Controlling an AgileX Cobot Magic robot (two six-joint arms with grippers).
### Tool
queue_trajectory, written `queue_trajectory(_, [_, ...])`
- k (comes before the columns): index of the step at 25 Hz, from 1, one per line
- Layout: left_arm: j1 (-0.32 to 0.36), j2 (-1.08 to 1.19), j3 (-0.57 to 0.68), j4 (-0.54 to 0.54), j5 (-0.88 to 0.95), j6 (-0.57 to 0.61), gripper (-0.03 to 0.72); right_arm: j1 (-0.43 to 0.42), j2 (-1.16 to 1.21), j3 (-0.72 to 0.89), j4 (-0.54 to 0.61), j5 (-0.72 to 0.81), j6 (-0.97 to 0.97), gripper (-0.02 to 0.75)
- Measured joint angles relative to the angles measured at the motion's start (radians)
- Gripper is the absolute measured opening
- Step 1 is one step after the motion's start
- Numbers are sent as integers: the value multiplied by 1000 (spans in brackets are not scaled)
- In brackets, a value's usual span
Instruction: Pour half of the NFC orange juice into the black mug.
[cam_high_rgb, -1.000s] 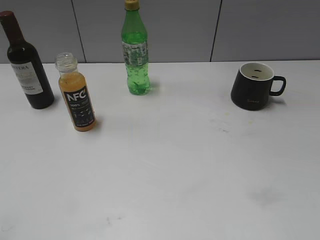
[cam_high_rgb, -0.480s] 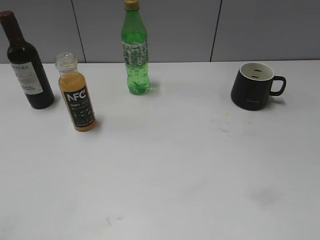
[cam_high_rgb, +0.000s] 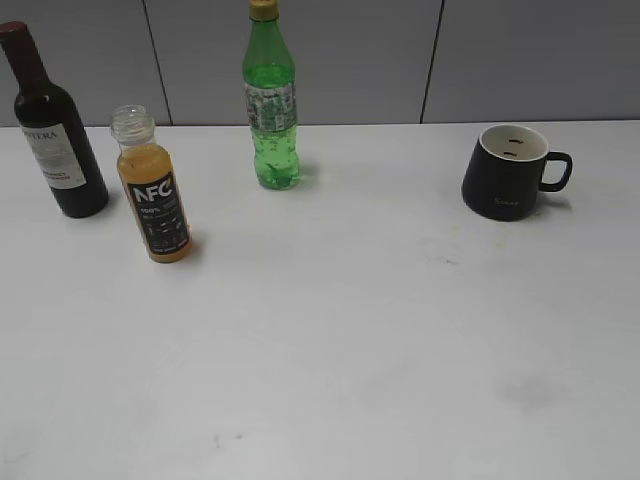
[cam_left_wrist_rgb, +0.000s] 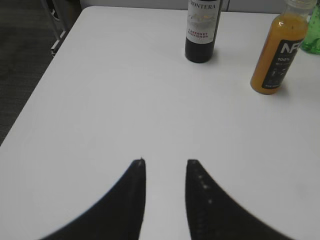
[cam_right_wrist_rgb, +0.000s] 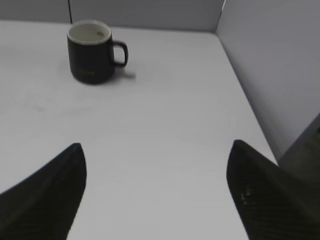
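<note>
No change is recorded across the exterior views: over the last second every object has stayed in place, and neither arm has entered that view. The small clear plastic bottle of NFC orange juice (cam_high_rgb: 153, 190), uncapped and upright, is found at nine o'clock on the white table (cam_high_rgb: 330, 330), just beside the dark wine bottle (cam_high_rgb: 52, 130) and well apart from the tall green soda bottle (cam_high_rgb: 271, 100). The squat matte black mug (cam_high_rgb: 505, 172) is seen at two o'clock, handle to the right. The left gripper (cam_left_wrist_rgb: 165, 162) is held narrowly parted and empty; the right gripper (cam_right_wrist_rgb: 155, 150) is spread wide, grasping nothing. It is judged that the approach to the juice has not begun.
</note>
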Motion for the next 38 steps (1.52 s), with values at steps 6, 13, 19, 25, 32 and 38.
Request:
queue_trajectory(6, [0,0,0,0,0,0,221,0,98,-6,0,-291,0,677])
queue_trajectory(13, [0,0,0,0,0,0,221,0,366,-6,0,-593,0,668])
queue_trajectory(19, [0,0,0,0,0,0,221,0,683,-6,0,-899,0,633])
queue_trajectory(25, [0,0,0,0,0,0,221,0,1016,-6,0,-1221,0,601])
queue_trajectory(32, [0,0,0,0,0,0,221,0,1378,-7,0,-1620,0,596])
queue_trajectory(38, [0,0,0,0,0,0,221,0,1629,-3,51,-1943,0,596])
